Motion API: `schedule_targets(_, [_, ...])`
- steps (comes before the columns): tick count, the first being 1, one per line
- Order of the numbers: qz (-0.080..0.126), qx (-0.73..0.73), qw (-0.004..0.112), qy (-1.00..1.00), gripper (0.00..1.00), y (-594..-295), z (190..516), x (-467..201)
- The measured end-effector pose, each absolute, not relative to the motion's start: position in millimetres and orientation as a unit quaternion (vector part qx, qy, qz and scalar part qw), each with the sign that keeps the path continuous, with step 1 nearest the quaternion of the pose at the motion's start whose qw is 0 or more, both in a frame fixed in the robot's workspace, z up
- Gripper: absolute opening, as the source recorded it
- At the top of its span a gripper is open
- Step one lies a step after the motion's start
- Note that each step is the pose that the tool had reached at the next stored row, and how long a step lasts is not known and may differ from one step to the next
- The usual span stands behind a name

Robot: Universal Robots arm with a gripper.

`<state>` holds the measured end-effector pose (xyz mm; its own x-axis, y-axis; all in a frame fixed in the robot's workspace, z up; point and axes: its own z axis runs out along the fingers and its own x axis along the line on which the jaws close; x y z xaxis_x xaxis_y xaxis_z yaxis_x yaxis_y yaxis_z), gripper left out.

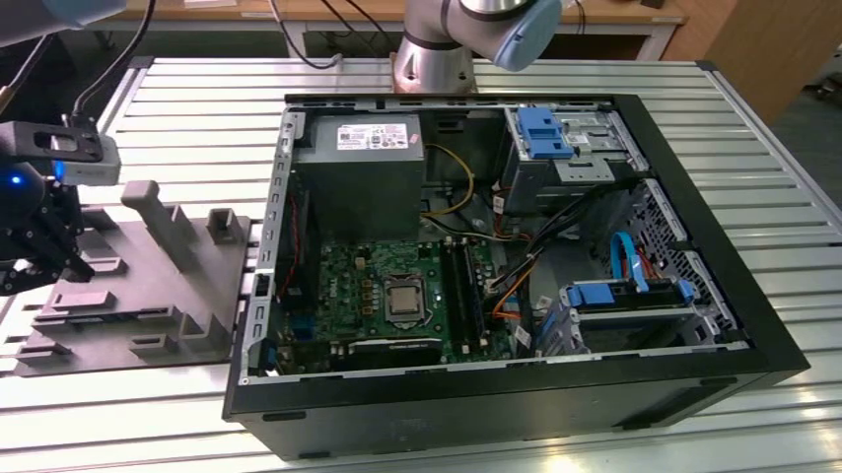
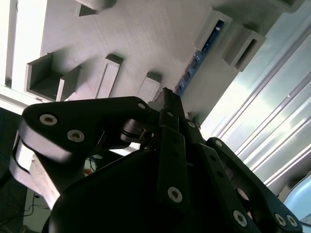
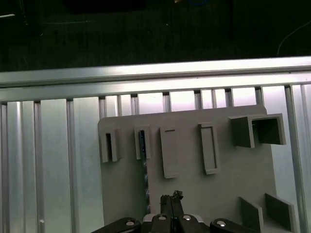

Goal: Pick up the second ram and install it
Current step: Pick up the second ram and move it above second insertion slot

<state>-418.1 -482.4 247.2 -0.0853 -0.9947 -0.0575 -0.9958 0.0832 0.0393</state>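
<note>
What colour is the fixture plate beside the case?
The fixture plate is plain grey; first wrist view shows it best.

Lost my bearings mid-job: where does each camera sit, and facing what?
Exterior view: off the arm, looking down on the open computer case and grey holder; arm and claw show.
First wrist view: on the wrist, facing the holder; the claw shows.
Second wrist view: on the wrist, looking along the claw.
Both wrist views share the memory stick in the holder.
</note>
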Motion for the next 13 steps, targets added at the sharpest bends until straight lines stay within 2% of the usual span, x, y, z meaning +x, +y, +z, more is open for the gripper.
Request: schedule_targets(13, [0.034, -0.691, 0.007, 0.722, 0.1, -497, 234, -418])
